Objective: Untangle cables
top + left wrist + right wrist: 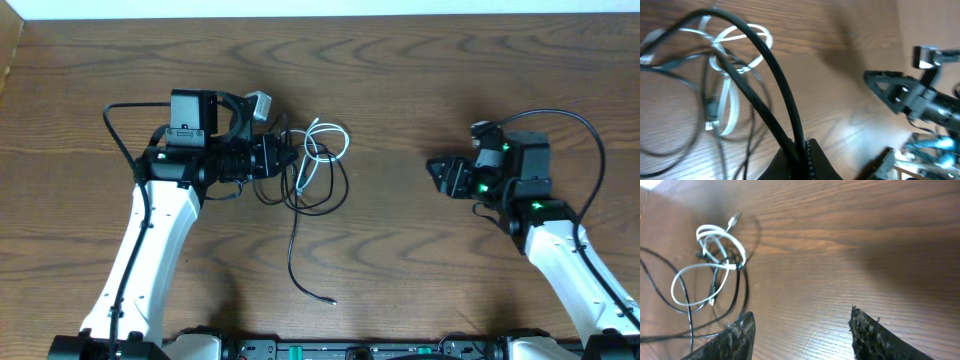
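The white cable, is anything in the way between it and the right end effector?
Nothing visible does. Only bare table lies between the open right end effector and the white cable. The black cables tangle through it, one gripped by the shut left end effector.

surface [420, 70]: brown wood | on it: tangled black cables [292, 245] and a looped white cable [327, 135], left of middle

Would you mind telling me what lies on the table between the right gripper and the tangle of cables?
Nothing lies there: only bare table separates the open right gripper from the cables. The overhead and right wrist views both show it.
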Robot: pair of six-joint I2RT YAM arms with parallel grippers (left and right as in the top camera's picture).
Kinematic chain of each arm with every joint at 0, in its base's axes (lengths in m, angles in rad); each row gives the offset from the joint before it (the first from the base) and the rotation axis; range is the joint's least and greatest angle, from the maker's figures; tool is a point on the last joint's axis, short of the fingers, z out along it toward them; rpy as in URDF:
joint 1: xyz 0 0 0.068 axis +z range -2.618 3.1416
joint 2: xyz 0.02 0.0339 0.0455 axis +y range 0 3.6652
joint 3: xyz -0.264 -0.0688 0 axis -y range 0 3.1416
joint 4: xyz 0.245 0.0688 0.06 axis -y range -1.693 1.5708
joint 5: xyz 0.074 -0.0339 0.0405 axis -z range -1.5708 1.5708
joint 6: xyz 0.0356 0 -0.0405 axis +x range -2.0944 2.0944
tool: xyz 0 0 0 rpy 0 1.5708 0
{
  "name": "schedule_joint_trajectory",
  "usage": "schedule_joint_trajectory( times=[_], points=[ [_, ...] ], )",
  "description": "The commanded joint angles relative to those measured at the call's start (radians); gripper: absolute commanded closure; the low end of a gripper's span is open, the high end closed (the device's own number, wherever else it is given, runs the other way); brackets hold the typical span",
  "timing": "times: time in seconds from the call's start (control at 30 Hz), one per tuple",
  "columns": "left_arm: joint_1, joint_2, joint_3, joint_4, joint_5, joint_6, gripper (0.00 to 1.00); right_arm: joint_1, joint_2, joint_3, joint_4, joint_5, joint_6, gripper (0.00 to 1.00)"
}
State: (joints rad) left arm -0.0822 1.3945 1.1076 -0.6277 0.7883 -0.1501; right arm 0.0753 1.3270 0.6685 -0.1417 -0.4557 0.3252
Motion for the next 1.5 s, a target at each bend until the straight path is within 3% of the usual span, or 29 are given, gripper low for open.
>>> schedule_joint_trajectory(
  times=[0.0, 0.07, 0.17, 0.2, 0.43, 0.6, 0.7, 0.9, 1.03, 1.2, 1.47],
  points=[
    [0.007, -0.018, 0.010, -0.015, -0.130, 0.028, 0.92, 0.031, 0.003, 0.002, -0.001, 0.016, -0.053, 0.42],
    [0.007, -0.018, 0.010, -0.021, -0.193, 0.005, 0.90, 0.031, 0.003, 0.002, -0.002, 0.016, -0.053, 0.42],
    [0.007, -0.018, 0.010, -0.021, -0.238, -0.017, 0.08, 0.031, 0.003, 0.002, -0.006, 0.017, -0.053, 0.41],
    [0.007, -0.018, 0.010, -0.018, -0.235, -0.025, 0.04, 0.031, 0.003, 0.002, -0.008, 0.019, -0.053, 0.41],
    [0.006, -0.018, 0.010, 0.086, -0.168, -0.031, 0.04, 0.031, 0.003, 0.002, -0.008, 0.031, -0.053, 0.41],
    [0.002, -0.018, 0.010, 0.293, -0.175, -0.027, 0.04, 0.031, 0.003, 0.002, -0.008, 0.031, -0.053, 0.41],
    [-0.008, -0.009, 0.010, 0.366, -0.284, -0.027, 0.04, 0.031, 0.003, 0.002, -0.008, 0.031, -0.053, 0.42],
    [-0.063, 0.077, 0.012, 0.380, -0.345, 0.005, 0.00, 0.031, 0.003, 0.002, -0.008, 0.031, -0.053, 0.42],
    [-0.081, 0.141, 0.069, 0.310, -0.370, 0.014, 0.00, 0.031, 0.003, 0.002, -0.016, 0.031, -0.052, 0.43],
    [-0.117, 0.215, 0.216, 0.173, -0.478, 0.127, 0.00, 0.031, 0.003, 0.002, -0.019, 0.031, -0.052, 0.43],
    [-0.203, 0.348, 0.256, 0.169, -0.483, 0.317, 0.00, 0.031, 0.003, 0.002, -0.037, 0.032, -0.050, 0.44]
  ],
)
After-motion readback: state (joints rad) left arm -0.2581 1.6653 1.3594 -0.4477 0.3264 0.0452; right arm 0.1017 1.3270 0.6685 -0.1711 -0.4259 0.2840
